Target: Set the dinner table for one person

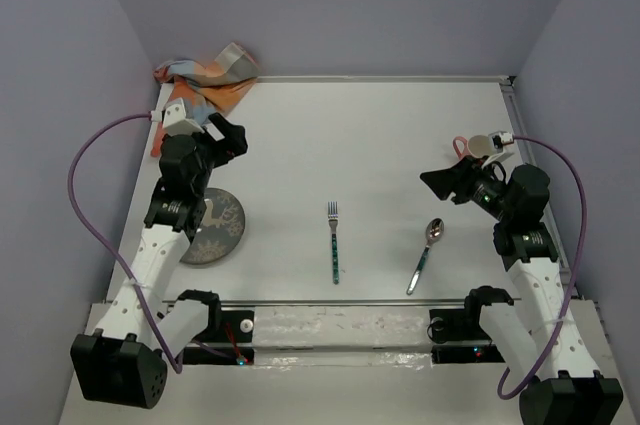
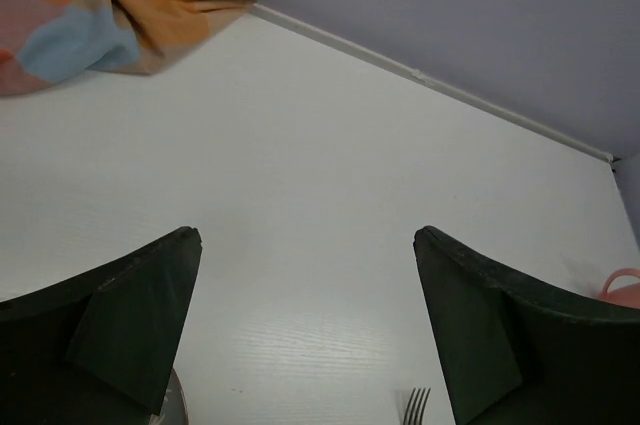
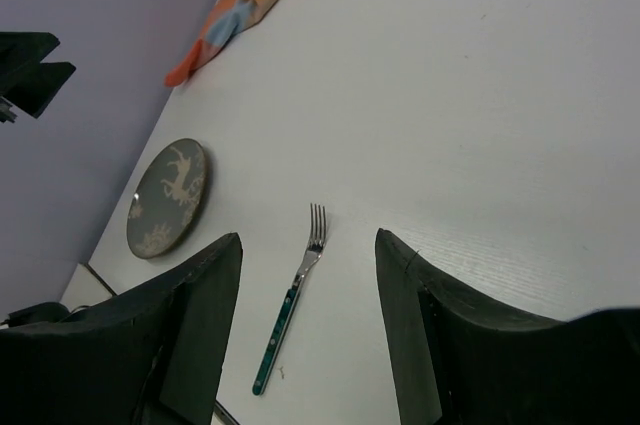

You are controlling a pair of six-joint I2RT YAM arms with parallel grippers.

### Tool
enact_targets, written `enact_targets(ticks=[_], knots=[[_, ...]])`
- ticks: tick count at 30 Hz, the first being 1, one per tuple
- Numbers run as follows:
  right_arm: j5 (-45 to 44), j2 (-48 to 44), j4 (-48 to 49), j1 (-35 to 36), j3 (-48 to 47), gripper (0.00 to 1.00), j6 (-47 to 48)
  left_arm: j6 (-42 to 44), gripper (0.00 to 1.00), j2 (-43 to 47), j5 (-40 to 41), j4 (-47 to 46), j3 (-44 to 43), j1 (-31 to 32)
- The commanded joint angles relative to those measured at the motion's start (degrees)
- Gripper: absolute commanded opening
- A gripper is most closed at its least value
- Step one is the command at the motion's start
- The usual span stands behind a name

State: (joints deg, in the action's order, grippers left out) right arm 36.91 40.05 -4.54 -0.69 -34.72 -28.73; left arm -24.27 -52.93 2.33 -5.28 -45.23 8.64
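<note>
The white dinner table [image 1: 380, 135] holds a grey plate [image 1: 215, 228] with a pale deer pattern at the left, partly under my left arm. A fork [image 1: 334, 242] with a teal handle lies in the middle, tines pointing away. A spoon [image 1: 426, 255] with a teal handle lies to its right. My left gripper [image 1: 232, 135] is open and empty above the table, beyond the plate. My right gripper [image 1: 432, 183] is open and empty, raised above the spoon and pointing left. The right wrist view shows the fork [image 3: 292, 295] between its fingers and the plate [image 3: 167, 197].
A crumpled orange-blue-grey checkered cloth [image 1: 205, 80] lies at the far left corner; it also shows in the left wrist view [image 2: 120, 5]. A pink mug [image 1: 470, 148] stands just behind my right gripper. Metal rails edge the table.
</note>
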Motion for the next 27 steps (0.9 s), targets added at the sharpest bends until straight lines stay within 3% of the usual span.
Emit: enact_targets(ticks=[1, 6, 14, 19, 22, 27], knots=[[0.80, -0.50, 3.92, -0.10, 0.09, 0.62, 0.08, 0.80, 0.99, -1.74, 2.06, -0.35, -3.63, 0.23], [0.54, -0.68, 3.92, -0.10, 0.27, 0.62, -0.01, 2.03, 0.99, -6.13, 5.05, 0.71, -7.23, 0.06], [0.80, -0.15, 6.38, -0.10, 0.97, 0.62, -0.27, 3.26, 0.99, -17.72, 21.55, -0.08, -15.05, -4.15], [1.15, -0.15, 6.47, -0.10, 1.58, 0.62, 0.34, 4.93, 0.91, -28.69, 22.19, -0.35, -19.97, -11.36], [1.50, 0.02, 6.56, -0.10, 1.94, 0.62, 0.52, 5.90, 0.78, -34.58, 22.11, 0.62, -23.40, -15.05], [2.29, 0.29, 6.65, 0.42, 1.85, 0.62, 0.61, 7.83, 0.77, -43.91, 18.25, 2.99, -29.73, -18.48]])
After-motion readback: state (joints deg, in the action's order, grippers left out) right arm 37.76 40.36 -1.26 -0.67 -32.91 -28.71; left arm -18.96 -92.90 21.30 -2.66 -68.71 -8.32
